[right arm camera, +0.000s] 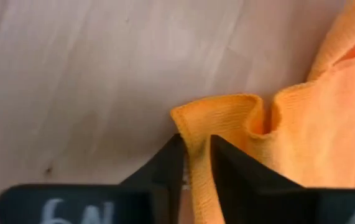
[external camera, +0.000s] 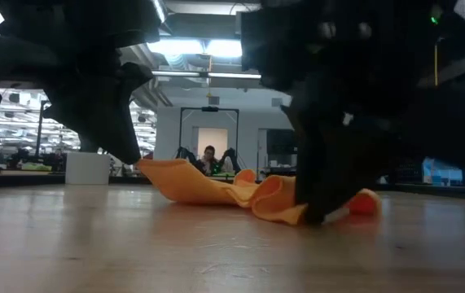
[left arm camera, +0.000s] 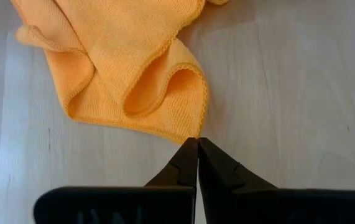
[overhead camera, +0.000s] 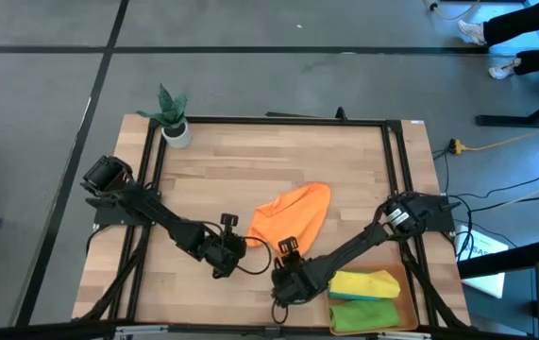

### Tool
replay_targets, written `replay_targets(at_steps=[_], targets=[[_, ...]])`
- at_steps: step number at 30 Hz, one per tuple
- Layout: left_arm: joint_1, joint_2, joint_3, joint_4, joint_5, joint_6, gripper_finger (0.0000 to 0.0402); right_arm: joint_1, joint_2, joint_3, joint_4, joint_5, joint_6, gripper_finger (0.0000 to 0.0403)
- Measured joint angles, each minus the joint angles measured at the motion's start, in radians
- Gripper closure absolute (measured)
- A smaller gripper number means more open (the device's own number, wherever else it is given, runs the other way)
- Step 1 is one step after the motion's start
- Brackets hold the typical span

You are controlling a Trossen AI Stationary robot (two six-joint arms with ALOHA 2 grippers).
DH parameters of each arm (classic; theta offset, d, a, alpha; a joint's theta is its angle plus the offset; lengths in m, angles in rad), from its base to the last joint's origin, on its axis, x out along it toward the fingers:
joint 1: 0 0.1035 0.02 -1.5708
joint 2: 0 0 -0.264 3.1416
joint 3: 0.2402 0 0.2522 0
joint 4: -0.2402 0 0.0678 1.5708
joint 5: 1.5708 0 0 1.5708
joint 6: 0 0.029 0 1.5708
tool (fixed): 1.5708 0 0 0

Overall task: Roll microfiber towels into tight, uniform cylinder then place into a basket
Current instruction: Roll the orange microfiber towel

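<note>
1. The right gripper is closing its jaws on a folded corner of the orange towel; in the right wrist view the cloth edge runs down between the two dark fingers.
2. The left gripper has its jaws pressed together on nothing, the tips just beside another corner fold of the orange towel, raised clear of the table.
3. Seen from above, both grippers sit near the table's front edge, either side of the towel's front end, left gripper and right gripper.
4. The orange towel lies crumpled near the middle of the table, running from the front toward the centre, not yet flattened or rolled.
5. The basket stands at the front right corner, holding a yellow towel and a green towel already rolled.
6. Judged step: taking hold of the two front corners so the cloth can be spread flat.
7. To do it well, the left jaws should open and take only one layer at their corner; then both corners should be pulled apart evenly, taut, so the roll starts from a straight edge.
8. A bunched double fold in the right grip would likely give a lopsided cylinder.
</note>
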Motion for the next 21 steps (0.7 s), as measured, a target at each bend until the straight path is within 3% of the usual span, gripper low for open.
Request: replay_targets(at_steps=[4,10,21], targets=[[0.0,0.0,0.0,0.0,0.0,-0.001,0.0401,-0.002,0.011,0.002,0.001,-0.031,0.003,0.039],[-0.003,0.0,0.001,-0.006,-0.008,-0.026,0.0402,-0.001,0.018,0.005,-0.008,-0.003,0.006,0.0397],[-0.032,-0.067,0.173,-0.471,-0.177,-0.218,0.0401,0.005,0.022,0.231,-0.47,0.203,0.164,0.04]])
